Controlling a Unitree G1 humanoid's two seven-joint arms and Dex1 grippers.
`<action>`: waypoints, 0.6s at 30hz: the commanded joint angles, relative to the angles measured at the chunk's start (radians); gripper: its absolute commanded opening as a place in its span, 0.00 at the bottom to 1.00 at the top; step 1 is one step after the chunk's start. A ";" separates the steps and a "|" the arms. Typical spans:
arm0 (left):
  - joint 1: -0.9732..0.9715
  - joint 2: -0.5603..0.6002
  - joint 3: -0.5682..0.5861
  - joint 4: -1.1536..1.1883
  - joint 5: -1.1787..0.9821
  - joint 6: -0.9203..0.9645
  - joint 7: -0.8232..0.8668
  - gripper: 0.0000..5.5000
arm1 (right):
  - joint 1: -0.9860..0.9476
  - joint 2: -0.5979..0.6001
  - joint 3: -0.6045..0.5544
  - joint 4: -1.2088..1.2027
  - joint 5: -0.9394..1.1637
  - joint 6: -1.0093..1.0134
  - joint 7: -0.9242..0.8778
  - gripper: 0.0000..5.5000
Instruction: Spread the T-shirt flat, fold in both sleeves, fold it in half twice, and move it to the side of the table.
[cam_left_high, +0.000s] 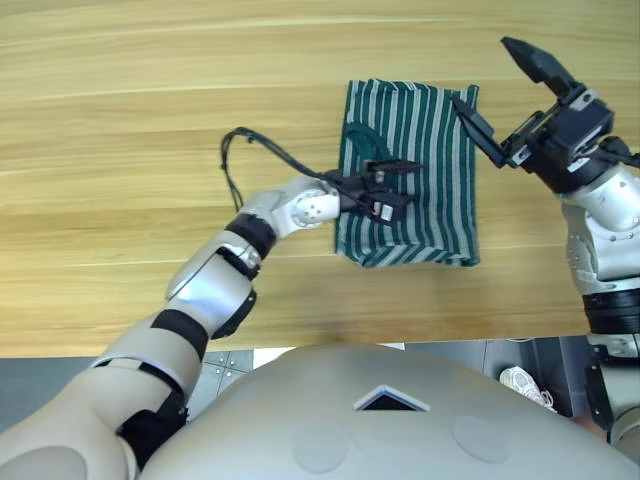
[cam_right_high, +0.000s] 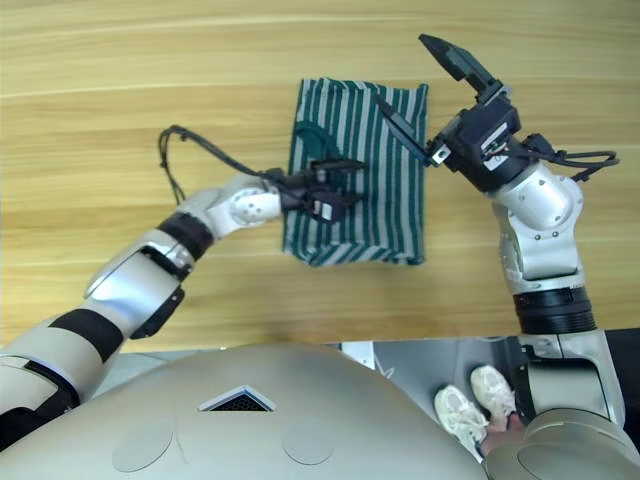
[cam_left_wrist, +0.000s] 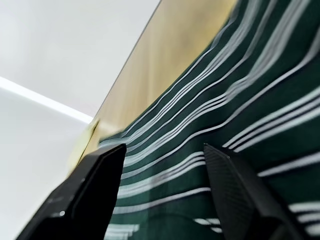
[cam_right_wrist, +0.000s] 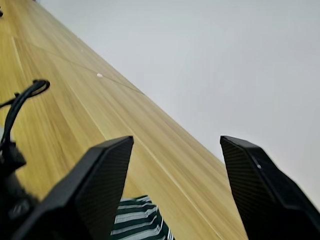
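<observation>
From the head views, the T-shirt (cam_left_high: 425, 130), dark green with pale stripes, lies folded into a tidy rectangle on the wooden surface (cam_left_high: 120, 90). It sits toward the surface's right side, and its near hem is a little way in from the near edge. The left tool (cam_left_high: 405, 185) rests low over the near left part of the T-shirt, close to its left border. Its two fingers are parted a moderate way and point across the cloth toward the right edge of the surface. A black cable (cam_left_high: 235, 150) loops out from that arm's wrist over the bare wood left of the T-shirt. The right tool (cam_left_high: 482, 72) is held up above the surface at the T-shirt's far right corner, spread wide and carrying nothing; one finger overlaps the corner of the cloth in the picture and the other points toward the far edge. In the left wrist view, the left tool (cam_left_wrist: 164, 150) shows its dark fingers (cam_left_wrist: 85, 195) apart, with striped T-shirt (cam_left_wrist: 240, 100) cloth between and beyond them and a strip of the surface (cam_left_wrist: 165, 65) farther off. In the right wrist view, the right tool (cam_right_wrist: 176, 142) gapes wide over bare surface (cam_right_wrist: 75, 100), with an edge of the T-shirt (cam_right_wrist: 135, 220) below it, the cable (cam_right_wrist: 25, 95) to one side and a pale wall (cam_right_wrist: 225, 50) behind.
</observation>
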 joint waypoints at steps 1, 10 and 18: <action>0.252 0.211 0.039 -0.091 -0.016 0.027 -0.024 0.53 | 0.013 0.030 -0.004 0.056 -0.099 -0.011 0.026 0.58; 0.532 0.344 0.115 -0.594 -0.081 0.128 -0.064 0.53 | 0.034 0.082 -0.008 0.112 -0.219 -0.027 0.030 0.58; 0.640 0.489 0.529 -1.174 -0.226 0.077 0.027 0.53 | 0.229 -0.124 -0.099 0.115 -0.657 -0.221 -0.061 0.58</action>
